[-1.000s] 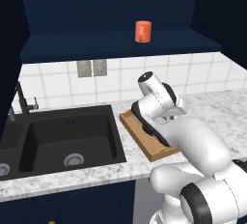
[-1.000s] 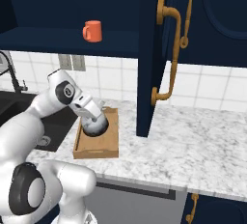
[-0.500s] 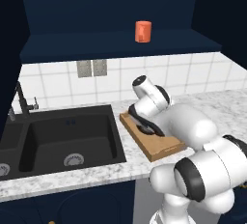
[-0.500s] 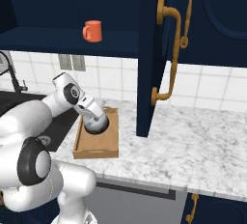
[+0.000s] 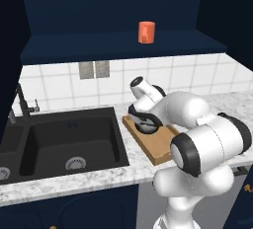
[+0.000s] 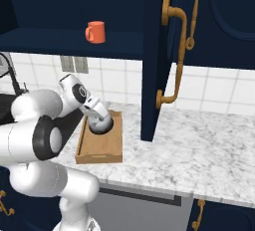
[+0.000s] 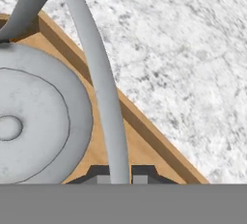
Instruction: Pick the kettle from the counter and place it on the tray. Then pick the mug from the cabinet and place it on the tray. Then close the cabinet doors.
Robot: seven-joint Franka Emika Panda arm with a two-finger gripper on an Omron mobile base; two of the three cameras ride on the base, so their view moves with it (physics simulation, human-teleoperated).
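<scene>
In the hand view the grey kettle (image 7: pixel 38 121) sits over the wooden tray (image 7: pixel 144 146). Its curved handle (image 7: pixel 101 88) runs down between my fingertips, and my gripper (image 7: pixel 119 175) is shut on that handle. From the base cameras my hand hangs low over the far end of the tray (image 5: pixel 157 146) (image 6: pixel 99 150) and covers the kettle. The orange-red mug (image 5: pixel 146 31) (image 6: pixel 95 32) stands on the cabinet shelf (image 5: pixel 123 45), above and behind the tray. One navy cabinet door (image 6: pixel 157 60) with a brass handle (image 6: pixel 174 56) stands open, right of the tray.
A black sink (image 5: pixel 64 139) with a faucet (image 5: pixel 22 104) lies left of the tray. The speckled counter (image 6: pixel 199 150) stretches to the right under the open door. My own elbow (image 5: pixel 212 144) bulks large in front of the tray.
My arm has folded, the elbow swinging toward the cameras, while the hand has stayed over the tray. The grip on the kettle handle is unchanged.
</scene>
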